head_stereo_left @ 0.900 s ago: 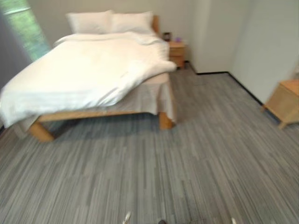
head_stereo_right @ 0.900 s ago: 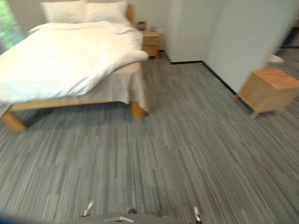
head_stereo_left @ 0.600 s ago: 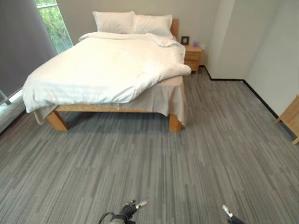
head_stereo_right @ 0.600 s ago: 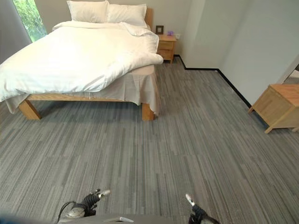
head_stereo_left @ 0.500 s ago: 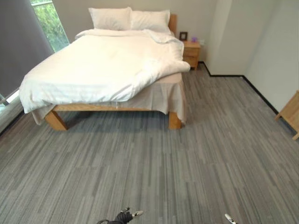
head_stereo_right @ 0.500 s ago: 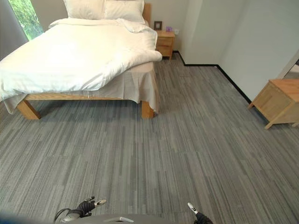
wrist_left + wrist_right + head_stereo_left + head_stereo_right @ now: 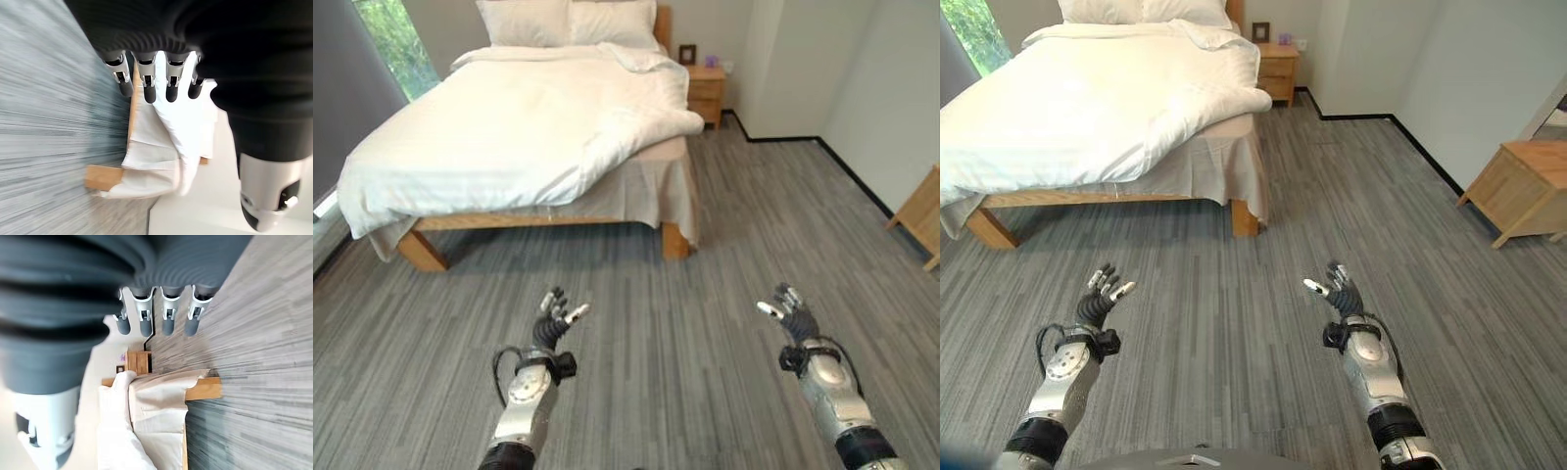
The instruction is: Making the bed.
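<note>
Duvet (image 7: 519, 137) lies rumpled on the bed (image 7: 666, 235), well ahead of the robot. Left hand (image 7: 551, 323) and right hand (image 7: 793, 315) hover empty, fingers relaxed. It should approach squarely, then grasp the bunched right corner.

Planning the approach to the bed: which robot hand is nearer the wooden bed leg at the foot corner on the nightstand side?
Right, slightly: up and left of it stands the leg. The left robot hand is farther, with the leg up to its right.

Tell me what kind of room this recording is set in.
A bedroom, most likely. A wooden-framed bed with a rumpled white duvet and two pillows stands on grey carpet, with a wooden nightstand beside its head.
</note>
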